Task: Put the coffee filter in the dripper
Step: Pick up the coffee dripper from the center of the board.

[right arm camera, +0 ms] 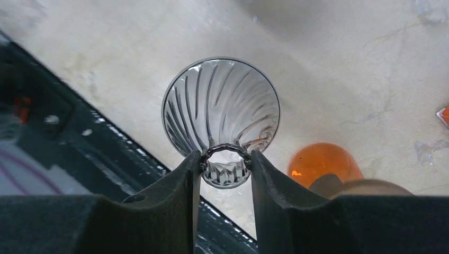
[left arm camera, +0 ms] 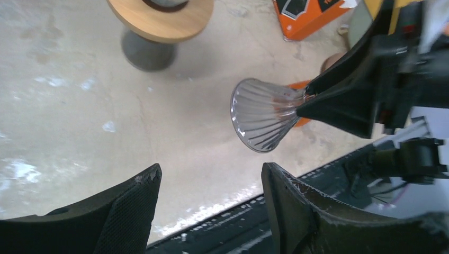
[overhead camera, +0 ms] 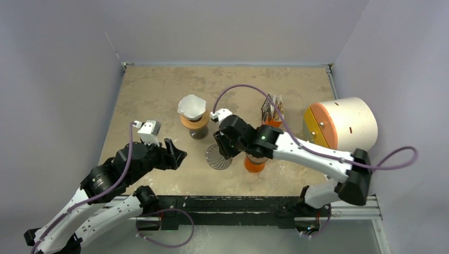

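Observation:
The coffee filter [overhead camera: 191, 106] is a white paper cone sitting in a wooden ring [overhead camera: 195, 121] on a dark stand, at the table's middle. The dripper [overhead camera: 218, 157] is a clear ribbed glass cone, tipped on its side with its wide mouth toward the near left. My right gripper [right arm camera: 226, 159] is shut on the dripper's [right arm camera: 221, 103] narrow neck. The left wrist view shows the same dripper [left arm camera: 263, 114] held at its neck by the black fingers [left arm camera: 339, 108]. My left gripper [left arm camera: 212, 177] stands open and holds nothing, left of the dripper and near the front edge.
An orange rounded piece [overhead camera: 254, 164] sits just right of the dripper, under the right arm. An orange box [overhead camera: 271, 110] stands behind it. A large white cylinder with an orange face [overhead camera: 341, 124] stands at the right edge. The table's front rail [overhead camera: 238, 203] runs close below.

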Motion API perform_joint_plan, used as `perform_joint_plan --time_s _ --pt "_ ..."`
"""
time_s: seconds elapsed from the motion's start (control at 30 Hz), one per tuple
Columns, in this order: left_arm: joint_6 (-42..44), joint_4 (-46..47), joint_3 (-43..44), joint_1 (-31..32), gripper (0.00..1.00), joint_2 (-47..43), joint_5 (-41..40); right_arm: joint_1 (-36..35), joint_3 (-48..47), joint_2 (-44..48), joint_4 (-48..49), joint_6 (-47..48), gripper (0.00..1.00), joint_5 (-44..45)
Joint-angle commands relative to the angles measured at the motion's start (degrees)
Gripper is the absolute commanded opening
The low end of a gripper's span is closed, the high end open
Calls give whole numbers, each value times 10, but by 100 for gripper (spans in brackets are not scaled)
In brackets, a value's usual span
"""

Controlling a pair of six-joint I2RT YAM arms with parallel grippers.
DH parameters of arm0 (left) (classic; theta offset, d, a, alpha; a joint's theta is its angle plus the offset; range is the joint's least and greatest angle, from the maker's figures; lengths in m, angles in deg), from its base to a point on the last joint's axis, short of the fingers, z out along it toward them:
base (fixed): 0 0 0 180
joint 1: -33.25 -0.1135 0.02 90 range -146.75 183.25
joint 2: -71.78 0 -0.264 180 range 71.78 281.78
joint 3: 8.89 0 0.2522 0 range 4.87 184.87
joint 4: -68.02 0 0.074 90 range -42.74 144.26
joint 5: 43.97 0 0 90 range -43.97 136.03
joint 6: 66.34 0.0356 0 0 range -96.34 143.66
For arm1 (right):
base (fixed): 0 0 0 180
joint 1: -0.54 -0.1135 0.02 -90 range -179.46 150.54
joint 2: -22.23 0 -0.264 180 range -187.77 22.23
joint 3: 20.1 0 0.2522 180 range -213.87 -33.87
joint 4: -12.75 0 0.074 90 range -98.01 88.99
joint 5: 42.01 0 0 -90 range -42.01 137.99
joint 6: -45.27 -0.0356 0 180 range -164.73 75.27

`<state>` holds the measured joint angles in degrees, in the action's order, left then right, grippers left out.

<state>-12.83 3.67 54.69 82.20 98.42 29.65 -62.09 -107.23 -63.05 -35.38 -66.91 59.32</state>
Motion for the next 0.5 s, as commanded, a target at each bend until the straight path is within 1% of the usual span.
perform_joint_plan --time_s 0.0,0.2,0.27,0.47 --pt "-92 33 -16 3 68 7 79 -4 33 92 50 -16 3 -25" --pt "-178 96 -46 3 70 11 131 -4 101 199 137 -30 2 -42" --pt "-206 138 -68 3 71 5 151 -4 117 229 160 -34 2 -47" --pt "-302 309 -154 3 70 -16 200 -4 155 293 225 -52 2 -70"
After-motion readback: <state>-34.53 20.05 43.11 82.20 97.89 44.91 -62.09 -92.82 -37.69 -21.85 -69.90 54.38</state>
